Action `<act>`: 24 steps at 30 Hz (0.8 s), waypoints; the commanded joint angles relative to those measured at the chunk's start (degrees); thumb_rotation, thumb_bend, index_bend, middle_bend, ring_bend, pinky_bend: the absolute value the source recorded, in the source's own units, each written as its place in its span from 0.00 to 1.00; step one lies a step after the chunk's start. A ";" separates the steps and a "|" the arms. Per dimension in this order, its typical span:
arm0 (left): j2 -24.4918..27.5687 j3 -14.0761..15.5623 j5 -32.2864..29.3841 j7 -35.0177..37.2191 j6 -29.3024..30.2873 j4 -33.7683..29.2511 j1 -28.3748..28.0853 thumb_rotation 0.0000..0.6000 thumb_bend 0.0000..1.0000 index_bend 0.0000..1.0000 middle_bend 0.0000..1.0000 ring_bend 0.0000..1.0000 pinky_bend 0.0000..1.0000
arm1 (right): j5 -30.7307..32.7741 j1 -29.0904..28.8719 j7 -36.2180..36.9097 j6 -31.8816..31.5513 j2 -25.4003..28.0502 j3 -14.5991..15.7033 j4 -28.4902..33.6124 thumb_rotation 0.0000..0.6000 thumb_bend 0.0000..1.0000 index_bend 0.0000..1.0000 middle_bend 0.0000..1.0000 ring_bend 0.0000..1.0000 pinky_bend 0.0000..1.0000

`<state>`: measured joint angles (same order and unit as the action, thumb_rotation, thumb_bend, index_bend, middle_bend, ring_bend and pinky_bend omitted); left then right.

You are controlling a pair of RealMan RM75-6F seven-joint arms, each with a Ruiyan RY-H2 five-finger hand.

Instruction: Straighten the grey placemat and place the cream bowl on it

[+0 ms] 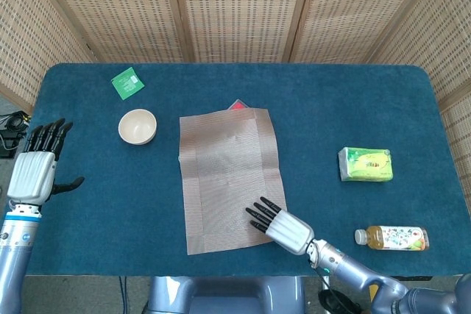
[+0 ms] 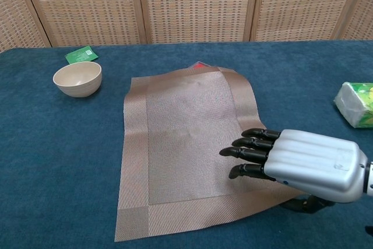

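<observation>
On the blue tabletop, as seen in the head view, the grey placemat is laid near the centre, skewed slightly off the tabletop's edges. The cream bowl is set upright just left of the placemat, apart from it. A green packet is found beyond the bowl, and a small red item is partly covered by the placemat's far edge. A green tissue pack and a drink bottle, the latter on its side, are noted at the right. The right hand is placed at the placemat's near right corner, fingers extended and grasping nothing. The left hand is held at the tabletop's left edge, fingers spread, released.

In the chest view, the right hand is seen flat over the placemat's near right part; contact cannot be confirmed. The bowl is recorded far left, the packet behind it. The left hand is not shown here.
</observation>
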<state>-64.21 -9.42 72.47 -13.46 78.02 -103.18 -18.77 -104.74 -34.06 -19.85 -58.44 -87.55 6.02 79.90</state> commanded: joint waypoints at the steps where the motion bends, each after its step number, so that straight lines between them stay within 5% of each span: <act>1: 0.02 0.00 0.00 0.00 -0.05 -0.02 0.01 1.00 0.00 0.00 0.00 0.00 0.00 | 0.00 -0.06 0.14 -0.09 0.02 0.10 -0.05 1.00 0.55 0.27 0.00 0.00 0.00; 10: -0.07 0.14 0.31 -0.23 -0.23 -0.09 -0.02 1.00 0.00 0.00 0.00 0.00 0.00 | -0.70 -0.31 1.31 -1.50 -0.31 0.35 -1.15 1.00 0.60 0.60 0.00 0.00 0.00; 24: -0.32 0.31 0.55 -0.50 -0.32 -0.10 0.06 1.00 0.00 0.00 0.00 0.00 0.00 | -3.43 -0.60 3.93 -5.27 -0.22 1.47 -4.17 1.00 0.64 0.73 0.00 0.00 0.00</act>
<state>-64.53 -9.11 73.03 -13.96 77.70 -103.28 -18.71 -107.89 -34.60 -15.93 -63.41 -87.94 7.40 75.95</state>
